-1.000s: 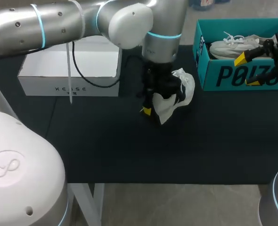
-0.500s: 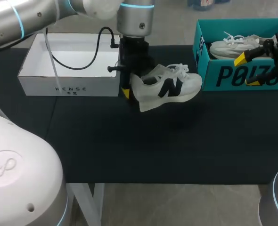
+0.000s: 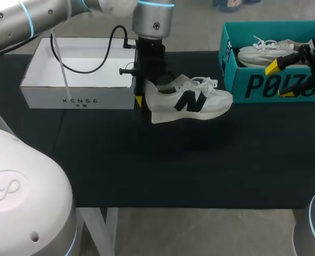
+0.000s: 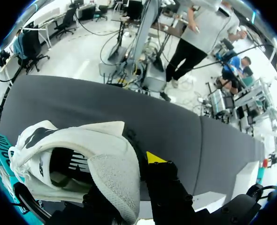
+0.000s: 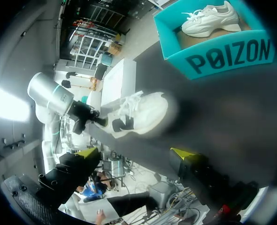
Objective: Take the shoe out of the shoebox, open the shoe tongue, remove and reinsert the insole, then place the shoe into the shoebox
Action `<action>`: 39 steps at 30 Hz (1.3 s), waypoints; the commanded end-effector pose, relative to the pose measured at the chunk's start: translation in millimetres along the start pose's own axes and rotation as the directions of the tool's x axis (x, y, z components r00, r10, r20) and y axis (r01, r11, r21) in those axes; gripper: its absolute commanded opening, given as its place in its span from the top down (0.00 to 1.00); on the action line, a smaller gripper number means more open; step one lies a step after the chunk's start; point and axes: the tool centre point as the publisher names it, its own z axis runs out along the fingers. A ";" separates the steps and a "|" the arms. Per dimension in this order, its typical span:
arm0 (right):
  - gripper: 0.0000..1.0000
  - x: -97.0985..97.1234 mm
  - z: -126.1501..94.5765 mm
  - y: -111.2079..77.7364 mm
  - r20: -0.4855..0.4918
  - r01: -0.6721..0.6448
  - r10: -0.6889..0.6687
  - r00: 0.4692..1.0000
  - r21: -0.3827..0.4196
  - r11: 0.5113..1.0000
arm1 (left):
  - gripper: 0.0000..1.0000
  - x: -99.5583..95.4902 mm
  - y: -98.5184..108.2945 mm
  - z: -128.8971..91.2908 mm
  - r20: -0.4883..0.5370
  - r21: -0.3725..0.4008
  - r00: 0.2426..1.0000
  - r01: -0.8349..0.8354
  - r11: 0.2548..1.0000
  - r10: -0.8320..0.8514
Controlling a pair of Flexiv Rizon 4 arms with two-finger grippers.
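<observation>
A white sneaker (image 3: 189,101) with a dark side logo hangs level above the black table (image 3: 147,170), toe pointing toward the teal box. My left gripper (image 3: 141,101) is shut on its heel, next to the white shoebox (image 3: 77,96). In the left wrist view the heel collar of the sneaker (image 4: 82,159) sits between the fingers of my left gripper (image 4: 129,173), and one yellow tip shows. My right gripper (image 3: 279,80) stands open at the teal box's front wall, holding nothing. From the right wrist, the sneaker (image 5: 138,115) is ahead of my open right gripper (image 5: 136,152).
The white shoebox is open with nothing visible inside, at the back left. A teal box (image 3: 264,85) at the back right holds a second white sneaker (image 3: 264,52). The same teal box (image 5: 223,56) shows in the right wrist view.
My left arm swung left toward the white box and turned the sneaker from hanging bunched under the gripper to lying level, side on. The right arm kept still.
</observation>
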 end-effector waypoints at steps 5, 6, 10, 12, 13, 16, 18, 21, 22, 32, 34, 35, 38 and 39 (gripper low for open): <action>0.00 -0.1 0.1 -0.1 0.002 -0.001 0.001 1.000 0.000 1.000 | 1.00 53.8 29.1 -32.1 0.053 -0.181 0.996 -0.057 0.982 0.068; 0.00 -0.1 0.1 -0.1 0.002 -0.001 0.001 1.000 0.000 1.000 | 1.00 59.3 34.6 -37.8 0.069 -0.186 0.995 -0.063 0.980 0.077; 0.00 -0.1 0.1 -0.1 0.002 -0.001 0.001 1.000 0.000 1.000 | 1.00 72.4 51.5 -58.5 0.073 -0.190 0.992 -0.091 0.977 0.107; 0.00 -0.1 0.1 -0.1 0.002 -0.001 0.001 1.000 0.000 1.000 | 1.00 77.4 63.8 -68.8 0.057 -0.145 0.991 -0.115 0.983 0.125; 0.00 -0.1 0.1 -0.1 0.002 -0.001 0.001 1.000 0.000 1.000 | 1.00 77.4 63.8 -68.8 0.057 -0.145 0.991 -0.115 0.983 0.125; 0.00 -0.1 0.1 -0.1 0.002 -0.001 0.001 1.000 0.000 1.000 | 1.00 77.4 63.8 -68.8 0.057 -0.145 0.991 -0.115 0.983 0.125; 0.00 -0.1 0.1 -0.1 0.002 -0.001 0.001 1.000 0.000 1.000 | 1.00 77.4 63.8 -68.8 0.057 -0.145 0.991 -0.115 0.983 0.125; 0.00 -0.1 0.1 -0.1 0.002 -0.001 0.001 1.000 0.000 1.000 | 1.00 77.4 63.8 -68.8 0.057 -0.145 0.991 -0.115 0.983 0.125; 0.00 -0.1 0.1 -0.1 0.002 -0.001 0.001 1.000 0.000 1.000 | 1.00 77.4 63.8 -68.8 0.057 -0.145 0.991 -0.115 0.983 0.125; 0.00 -0.1 0.1 -0.1 0.002 -0.001 0.001 1.000 0.000 1.000 | 1.00 85.2 68.3 -68.4 0.044 -0.201 0.992 -0.110 0.973 0.121; 0.00 -0.1 0.1 -0.1 0.002 -0.001 0.001 1.000 0.000 1.000 | 1.00 95.3 80.0 -67.6 0.022 -0.254 0.989 -0.133 0.958 0.144; 0.00 -0.1 0.1 -0.1 0.002 -0.001 0.001 1.000 0.000 1.000 | 1.00 102.6 86.9 -67.9 0.044 -0.290 0.984 -0.154 0.944 0.174; 0.00 -0.1 0.1 -0.1 0.002 -0.001 0.001 1.000 0.000 1.000 | 1.00 125.3 109.0 -72.0 0.066 -0.319 0.962 -0.231 0.919 0.264; 0.00 -0.1 0.1 -0.1 0.002 -0.001 0.001 1.000 0.000 1.000 | 1.00 130.8 115.3 -73.6 0.057 -0.333 0.960 -0.242 0.911 0.275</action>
